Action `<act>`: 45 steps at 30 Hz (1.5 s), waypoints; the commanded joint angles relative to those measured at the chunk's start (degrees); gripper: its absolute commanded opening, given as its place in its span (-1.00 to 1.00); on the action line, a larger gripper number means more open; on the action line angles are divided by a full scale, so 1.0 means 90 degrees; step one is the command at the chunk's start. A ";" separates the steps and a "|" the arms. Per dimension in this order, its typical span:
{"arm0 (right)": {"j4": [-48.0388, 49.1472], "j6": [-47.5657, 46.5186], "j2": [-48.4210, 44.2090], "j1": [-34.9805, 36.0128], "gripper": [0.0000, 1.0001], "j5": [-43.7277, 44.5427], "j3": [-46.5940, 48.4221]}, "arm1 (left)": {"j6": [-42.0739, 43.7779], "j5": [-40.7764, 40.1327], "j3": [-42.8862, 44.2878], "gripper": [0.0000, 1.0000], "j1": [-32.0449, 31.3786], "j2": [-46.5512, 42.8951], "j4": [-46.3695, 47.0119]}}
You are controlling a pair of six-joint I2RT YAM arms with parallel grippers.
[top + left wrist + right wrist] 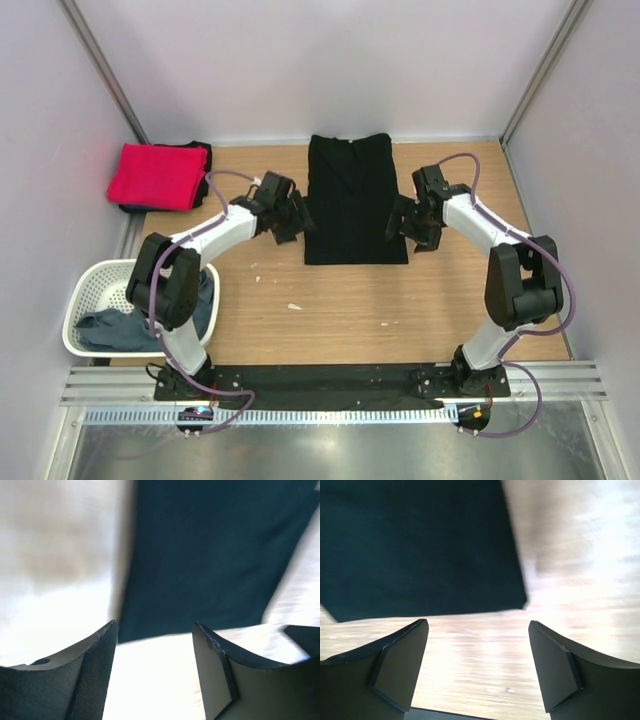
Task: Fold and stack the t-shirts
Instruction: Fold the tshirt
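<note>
The left pincer (155,627) and right pincer (477,625) are hovering released, flanking the large black cloth t-shirt (352,200) lying as a narrow rectangle on the wooden table (350,310). They are probably lining up on its near corners for another fold.

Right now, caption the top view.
Left gripper and right gripper flank the folded black t-shirt; red t-shirt lies far left.

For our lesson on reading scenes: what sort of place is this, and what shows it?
Probably a robot test cell: pale walls box in a wooden table bearing a flat black cloth t-shirt, white lattice plastic basket alongside.
</note>
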 commanded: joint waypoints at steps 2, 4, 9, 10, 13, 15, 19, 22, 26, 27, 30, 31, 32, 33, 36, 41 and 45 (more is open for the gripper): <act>0.0091 -0.0215 -0.0344 -0.0062 0.72 0.0343 -0.0603 | -0.0988 0.0133 -0.0724 0.21 -0.0115 -0.0008 -0.0178; 0.0160 -0.0361 -0.0345 -0.0081 0.68 0.0432 -0.0818 | -0.1056 0.0123 -0.0842 0.18 -0.0222 -0.0008 -0.0129; 0.0530 -0.0460 -0.0228 -0.0081 0.48 0.0384 -0.1102 | -0.1125 0.0084 -0.0881 0.08 -0.0427 0.0187 0.0027; 0.0628 -0.0450 -0.0198 -0.0091 0.47 0.0345 -0.1102 | -0.1125 0.0065 -0.0881 0.04 -0.0427 0.0217 0.0027; 0.0765 -0.0459 -0.0072 -0.0081 0.44 0.0296 -0.1112 | -0.1105 0.0007 -0.0910 -0.05 -0.0427 0.0305 0.0027; 0.0814 -0.0479 0.0035 -0.0091 0.43 0.0257 -0.1112 | -0.1096 -0.0013 -0.0920 -0.13 -0.0427 0.0344 0.0018; 0.0922 -0.0479 0.0202 -0.0091 0.40 0.0140 -0.1102 | -0.1067 -0.0082 -0.0881 -0.27 -0.0427 0.0422 -0.0041; 0.0951 -0.0479 0.0300 -0.0081 0.36 0.0168 -0.1122 | -0.1018 -0.0121 -0.0813 -0.42 -0.0427 0.0519 -0.0080; 0.1010 -0.0508 0.0436 -0.0091 0.14 0.0257 -0.1131 | -0.0901 -0.0140 -0.0705 -0.63 -0.0427 0.0685 -0.0158; 0.1010 -0.0518 0.0475 -0.0101 0.08 0.0276 -0.1122 | -0.0881 -0.0160 -0.0676 -0.67 -0.0427 0.0695 -0.0187; 0.1039 -0.0518 0.0544 -0.0091 -0.20 0.0393 -0.1093 | -0.0754 -0.0277 -0.0637 -0.86 -0.0437 0.0725 -0.0353; 0.1020 -0.0537 0.0554 -0.0091 -0.29 0.0403 -0.1102 | -0.0705 -0.0306 -0.0627 -0.93 -0.0427 0.0735 -0.0402; 0.0990 -0.0547 0.0573 -0.0091 -0.52 0.0384 -0.1073 | -0.0657 -0.0326 -0.0588 -0.99 -0.0427 0.0744 -0.0499; 0.0951 -0.0547 0.0573 -0.0091 -0.68 0.0393 -0.1083 | -0.0530 -0.0365 -0.0578 -0.99 -0.0437 0.0754 -0.0587; 0.0766 -0.0577 0.0476 -0.0091 -0.98 0.0471 -0.1160 | -0.0199 -0.0384 -0.0383 -1.00 -0.0427 0.0725 -0.0987; 0.0112 -0.0723 0.0067 -0.0081 -0.98 0.0550 -0.1482 | 0.0271 -0.0404 -0.0314 -1.00 -0.0437 0.0403 -0.1952; -0.0581 -0.0694 -0.0422 -0.0072 -0.98 0.0335 -0.1814 | 0.0350 -0.0219 -0.0656 -0.99 -0.0505 -0.0075 -0.2481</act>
